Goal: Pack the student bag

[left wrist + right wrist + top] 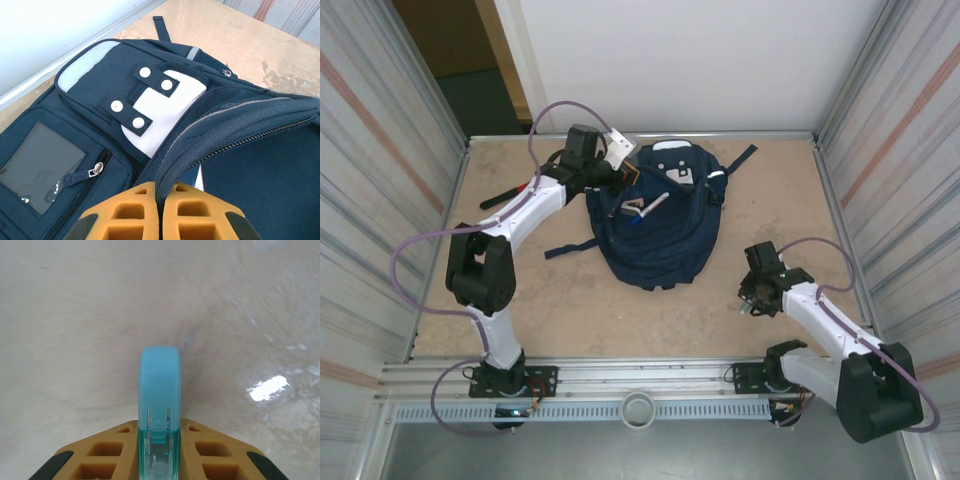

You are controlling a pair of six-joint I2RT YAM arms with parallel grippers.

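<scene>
The student bag (660, 235), navy with white patches, lies in the middle of the table with its main compartment open. At the bag's far left corner, my left gripper (610, 165) is shut on the padded zipper rim (210, 140) of that opening, which runs up between the yellow fingers (130, 210). The front pocket with its white snap panel (160, 107) lies just beyond. My right gripper (752, 300) is low over the table to the right of the bag. It is shut on a light-blue tape dispenser (159, 385) with a clear teal body, which stands upright between the jaws.
A loose bag strap (570, 248) trails left over the table and another (740, 158) points to the far right. A black tool-like object (505, 197) lies near the left wall. Ribbed metal walls close in both sides. Bare tabletop (75, 340) lies under the right gripper.
</scene>
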